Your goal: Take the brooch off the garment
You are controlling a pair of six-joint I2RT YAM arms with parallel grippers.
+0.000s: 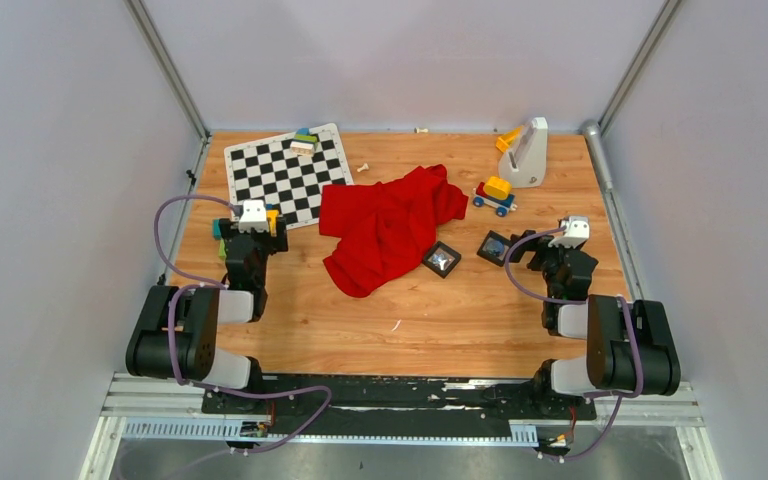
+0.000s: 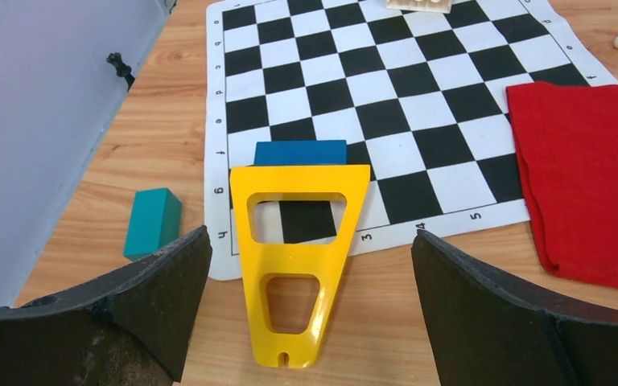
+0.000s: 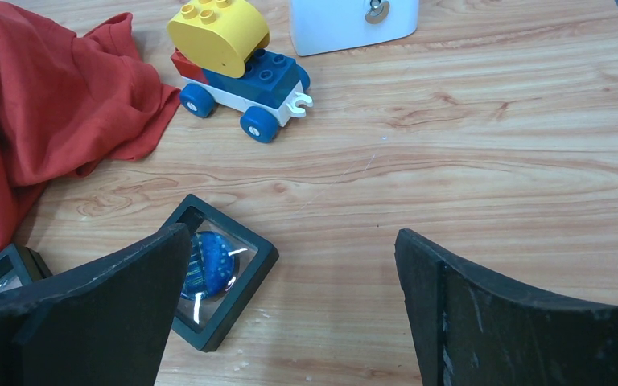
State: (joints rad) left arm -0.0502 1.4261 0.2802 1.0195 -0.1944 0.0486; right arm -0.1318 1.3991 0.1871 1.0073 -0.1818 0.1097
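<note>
The red garment (image 1: 390, 225) lies crumpled mid-table; its edge also shows in the left wrist view (image 2: 587, 177) and the right wrist view (image 3: 40, 104). No brooch shows pinned on the cloth. A black square case (image 1: 493, 246) holding a blue dotted piece (image 3: 205, 261), the brooch as far as I can tell, rests on bare wood right of the garment, apart from it. My right gripper (image 1: 545, 245) (image 3: 290, 229) hangs open just right of that case, nothing between its fingers. My left gripper (image 1: 255, 228) (image 2: 310, 233) stands open over a yellow flat piece (image 2: 294, 265), not touching it.
A second black case (image 1: 441, 259) with a silvery piece lies against the garment's lower right hem. A chessboard mat (image 1: 285, 175) is at the back left, with a blue block (image 2: 299, 153) and teal block (image 2: 151, 221) nearby. A toy car (image 3: 233, 56) and white stand (image 1: 528, 155) sit back right.
</note>
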